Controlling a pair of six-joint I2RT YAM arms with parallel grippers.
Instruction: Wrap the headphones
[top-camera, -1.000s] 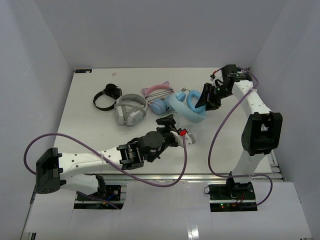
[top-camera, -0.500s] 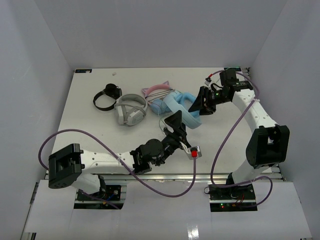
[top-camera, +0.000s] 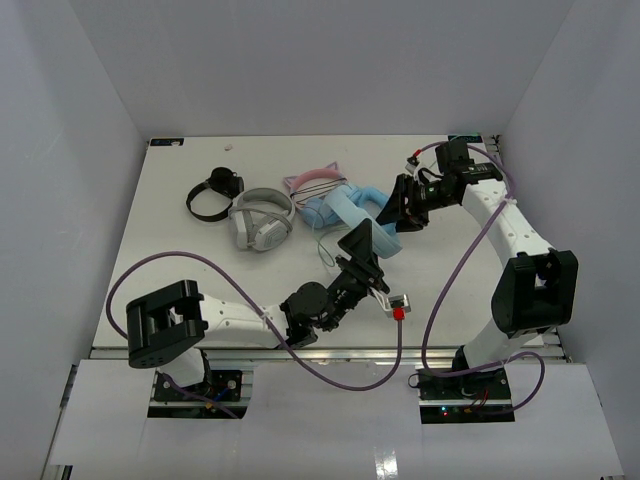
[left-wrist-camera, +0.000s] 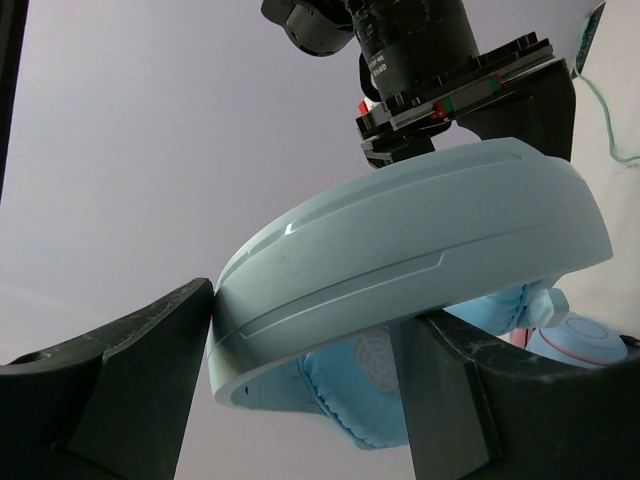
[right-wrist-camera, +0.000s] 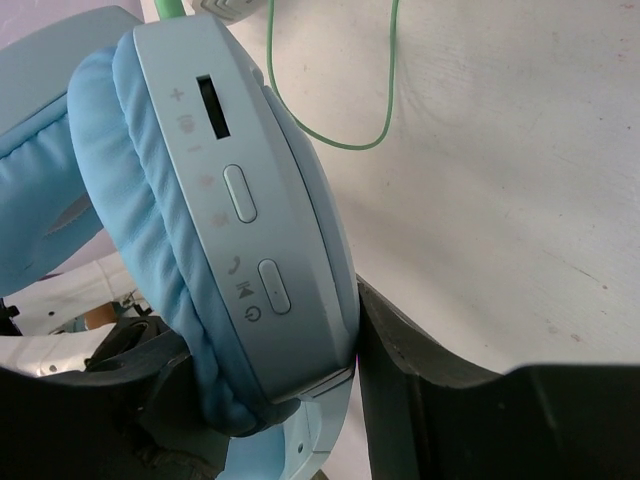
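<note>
The light-blue headphones (top-camera: 352, 205) are held off the table at the back middle, between my two grippers. My right gripper (top-camera: 402, 205) is shut on one ear cup (right-wrist-camera: 240, 200), one finger on the button rim and the other on the padded side. My left gripper (top-camera: 362, 242) has come in from the near side. Its jaws are around the headband, the left finger against the shell's edge and the right finger against the band's inner side. The thin pale-green cable (right-wrist-camera: 385, 100) lies in a loop on the table and also shows in the left wrist view (left-wrist-camera: 600, 110).
A pink cat-ear pair (top-camera: 312, 182) lies just behind the held headphones. A grey-white pair (top-camera: 262, 222) and a black pair (top-camera: 213, 193) lie to the left. White walls enclose the table on three sides. Purple arm cables hang over the near edge.
My left gripper has moved away from me and up to the headphones and now has the headband between its jaws. My right gripper has shifted the headphones slightly left.
</note>
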